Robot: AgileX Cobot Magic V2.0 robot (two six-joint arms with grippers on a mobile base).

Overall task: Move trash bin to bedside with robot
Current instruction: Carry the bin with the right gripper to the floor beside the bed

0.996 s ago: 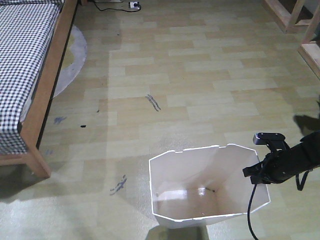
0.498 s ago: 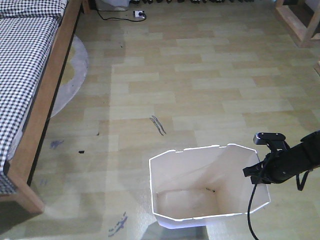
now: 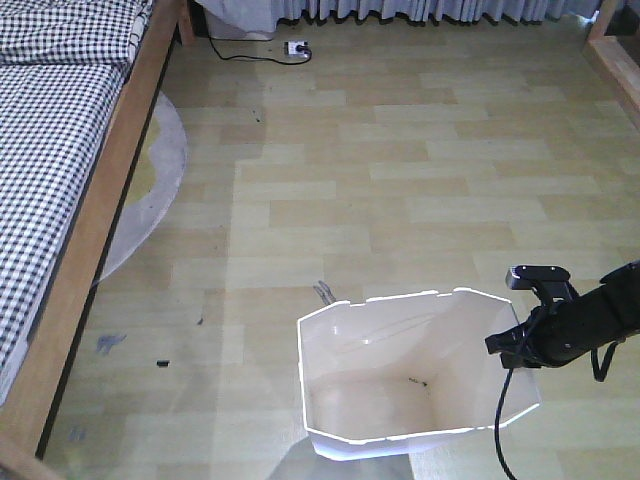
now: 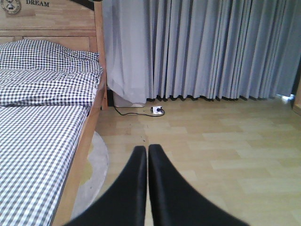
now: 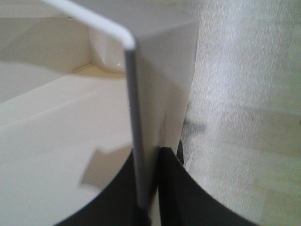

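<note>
The white trash bin (image 3: 350, 340) with a cream inside stands at the bottom middle of the front view. My right gripper (image 3: 515, 342), on a thin black arm, is shut on the bin's right rim. In the right wrist view the rim wall (image 5: 162, 94) runs down between the two black fingers, one inside and one outside (image 5: 169, 188). The bed (image 3: 60, 170), with a light wooden frame and checked bedding, lies along the left. It also shows in the left wrist view (image 4: 42, 136). My left gripper (image 4: 147, 149) is shut and empty, in the air above the floor.
A grey round rug (image 3: 150, 190) lies beside the bed. A power strip with a black cable (image 3: 296, 47) lies on the floor at the far wall under grey curtains (image 4: 211, 47). Dark marks (image 3: 108, 343) dot the wooden floor left of the bin.
The floor and bed have slid down and toward me in the front view, so robot and bin have moved forward along the bed. The right gripper keeps its hold on the rim.
</note>
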